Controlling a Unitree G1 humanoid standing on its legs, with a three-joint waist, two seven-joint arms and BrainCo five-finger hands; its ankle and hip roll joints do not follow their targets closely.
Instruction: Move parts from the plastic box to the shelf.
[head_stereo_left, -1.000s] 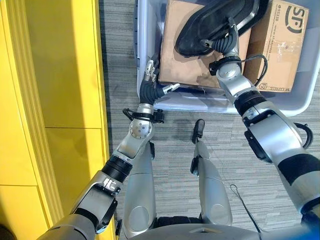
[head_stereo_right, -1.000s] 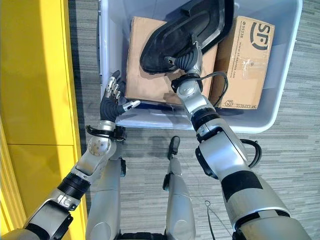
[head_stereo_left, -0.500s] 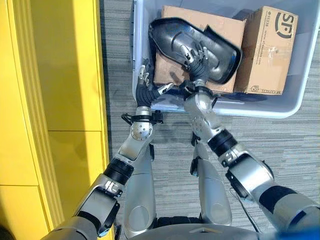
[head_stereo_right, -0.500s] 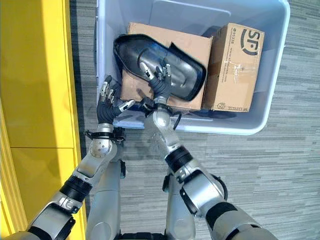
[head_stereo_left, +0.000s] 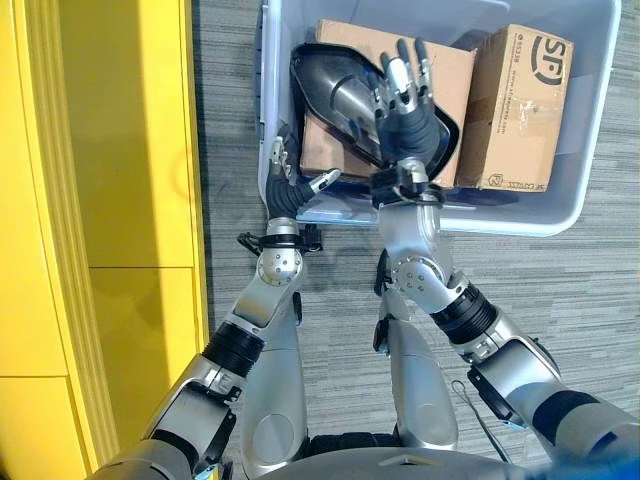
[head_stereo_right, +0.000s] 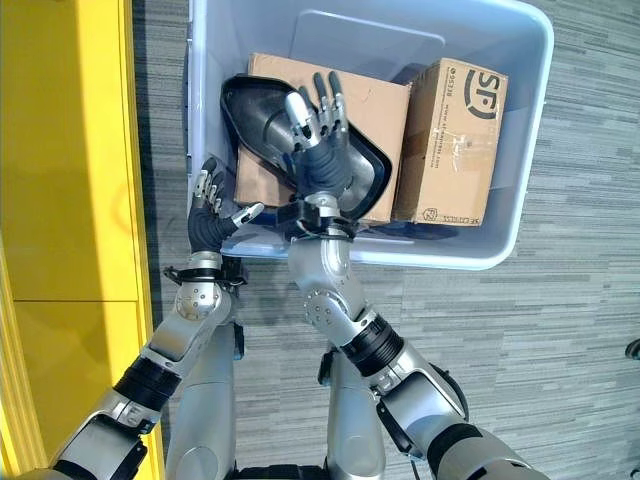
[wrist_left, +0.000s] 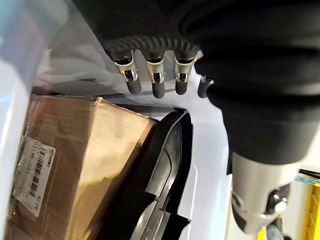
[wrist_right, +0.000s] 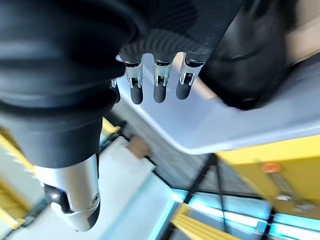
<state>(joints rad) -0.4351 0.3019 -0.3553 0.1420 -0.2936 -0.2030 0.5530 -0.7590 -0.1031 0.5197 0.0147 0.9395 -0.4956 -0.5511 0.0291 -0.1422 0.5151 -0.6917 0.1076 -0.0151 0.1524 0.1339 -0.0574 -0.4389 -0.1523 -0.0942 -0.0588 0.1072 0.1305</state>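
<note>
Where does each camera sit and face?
Left eye view: head, looking down into the plastic box; both arms, left hand at its near corner, right hand open over the black part.
Right eye view: same, slightly offset.
Left wrist view: along its fingers at cardboard box, black part.
Right wrist view: along its fingers past the box wall.
Shared: eyes and left wrist show the black part.

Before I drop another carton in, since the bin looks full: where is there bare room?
The far end of the bin, beyond both cartons, shows bare bottom. The near half is crowded: big carton, small carton and the black part lying across the big one, with the right hand open over it and the left hand at the near corner.
</note>
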